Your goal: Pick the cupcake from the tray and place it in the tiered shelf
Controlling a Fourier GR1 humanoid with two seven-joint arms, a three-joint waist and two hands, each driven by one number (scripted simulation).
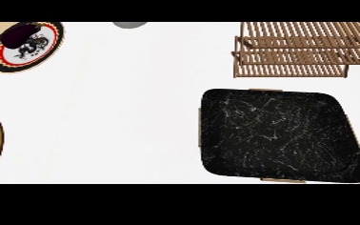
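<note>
A black marble-patterned tray (274, 136) with thin wooden handles lies on the white counter at the lower right. Nothing shows on its surface; no cupcake is visible anywhere in the head view. Behind it, at the upper right, stands the wooden slatted tiered shelf (295, 50), its slats bare. Neither hand nor any forearm appears in the view.
A round plate (32, 45) with a red and black pattern sits at the upper left, a dark purple object (20, 32) lying on it. A grey round thing (130, 24) peeks in at the top edge. A brown edge (1, 138) shows at the far left.
</note>
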